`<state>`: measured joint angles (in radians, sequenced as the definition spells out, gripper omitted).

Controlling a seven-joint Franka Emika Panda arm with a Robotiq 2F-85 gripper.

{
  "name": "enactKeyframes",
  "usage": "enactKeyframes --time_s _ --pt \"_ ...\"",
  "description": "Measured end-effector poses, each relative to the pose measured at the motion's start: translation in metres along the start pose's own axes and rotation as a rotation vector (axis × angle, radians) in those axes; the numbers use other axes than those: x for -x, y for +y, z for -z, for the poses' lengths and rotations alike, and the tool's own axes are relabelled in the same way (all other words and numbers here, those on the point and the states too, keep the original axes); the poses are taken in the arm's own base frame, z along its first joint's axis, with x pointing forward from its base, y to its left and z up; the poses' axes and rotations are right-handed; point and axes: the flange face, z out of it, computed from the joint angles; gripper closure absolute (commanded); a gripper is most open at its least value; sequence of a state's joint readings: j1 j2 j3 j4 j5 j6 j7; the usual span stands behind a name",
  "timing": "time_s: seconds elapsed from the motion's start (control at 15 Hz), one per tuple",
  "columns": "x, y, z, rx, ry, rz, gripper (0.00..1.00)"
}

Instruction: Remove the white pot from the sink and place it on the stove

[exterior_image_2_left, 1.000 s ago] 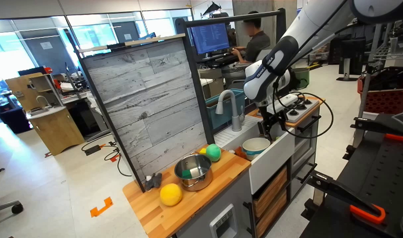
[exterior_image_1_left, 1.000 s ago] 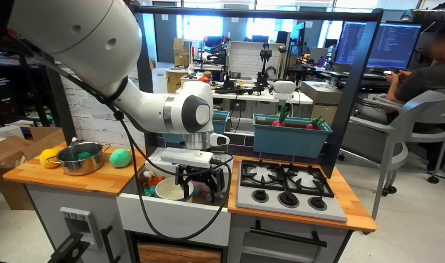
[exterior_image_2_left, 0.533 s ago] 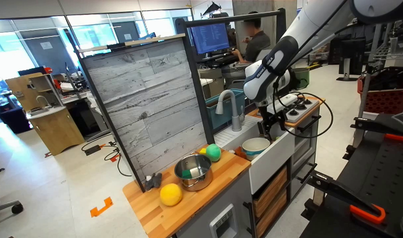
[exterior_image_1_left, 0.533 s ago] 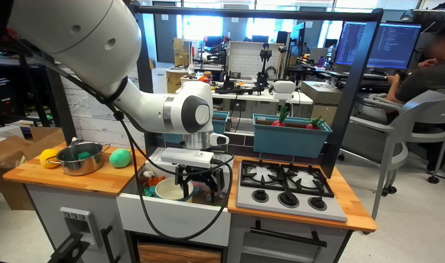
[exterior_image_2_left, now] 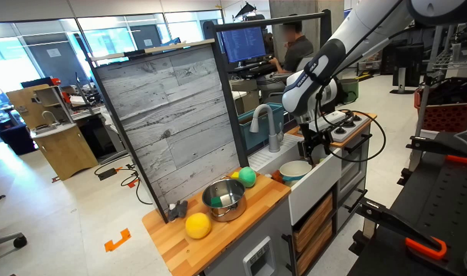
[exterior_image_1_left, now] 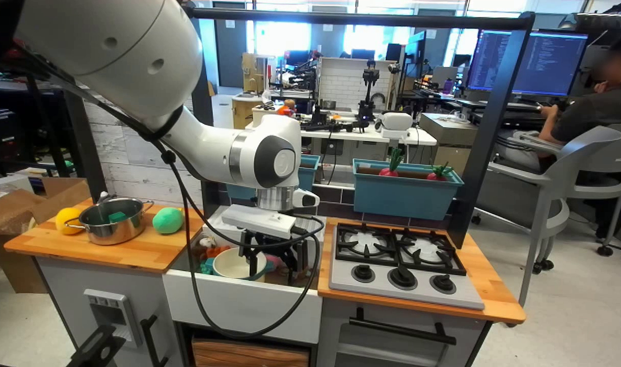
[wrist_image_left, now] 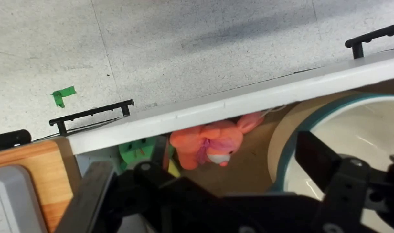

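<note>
The white pot [exterior_image_1_left: 231,265] sits in the sink [exterior_image_1_left: 254,303], with a cream inside and a teal rim and handle. It also shows in an exterior view [exterior_image_2_left: 295,169] and at the right of the wrist view [wrist_image_left: 378,129]. My gripper [exterior_image_1_left: 272,276] reaches down into the sink, open, with its fingers wide apart. In the wrist view my gripper [wrist_image_left: 229,140] has one finger over the pot's rim, inside its opening. The other finger is outside the pot, near the toys, with nothing held. The stove [exterior_image_1_left: 343,278] stands to the right of the sink.
An orange plush toy [wrist_image_left: 209,142] and a green toy [wrist_image_left: 135,150] lie in the sink. A faucet [exterior_image_2_left: 271,130] rises behind it. A metal pot [exterior_image_1_left: 116,229], a yellow ball [exterior_image_1_left: 68,220] and a green ball [exterior_image_1_left: 167,220] stand on the left counter. A planter [exterior_image_1_left: 407,196] hangs behind the stove.
My gripper has shifted slightly left in an exterior view over the last half second. The white pot has shifted slightly the same way and looks a little tilted.
</note>
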<state>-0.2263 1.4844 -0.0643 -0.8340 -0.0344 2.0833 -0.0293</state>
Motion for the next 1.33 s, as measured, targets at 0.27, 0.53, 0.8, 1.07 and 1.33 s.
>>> enactKeyframes --time_s 0.27,0.53,0.8,1.07,1.33 --pt "0.001 -0.005 -0.002 -0.039 -0.002 -0.01 0.0" --pt "0.002 -0.014 -0.004 -0.122 -0.005 -0.006 0.0" --pt "0.003 -0.015 -0.007 -0.135 -0.017 -0.006 0.31" --pt "0.004 -0.013 -0.007 -0.131 -0.02 -0.012 0.63" --pt "0.004 -0.012 -0.007 -0.128 -0.027 -0.024 0.92"
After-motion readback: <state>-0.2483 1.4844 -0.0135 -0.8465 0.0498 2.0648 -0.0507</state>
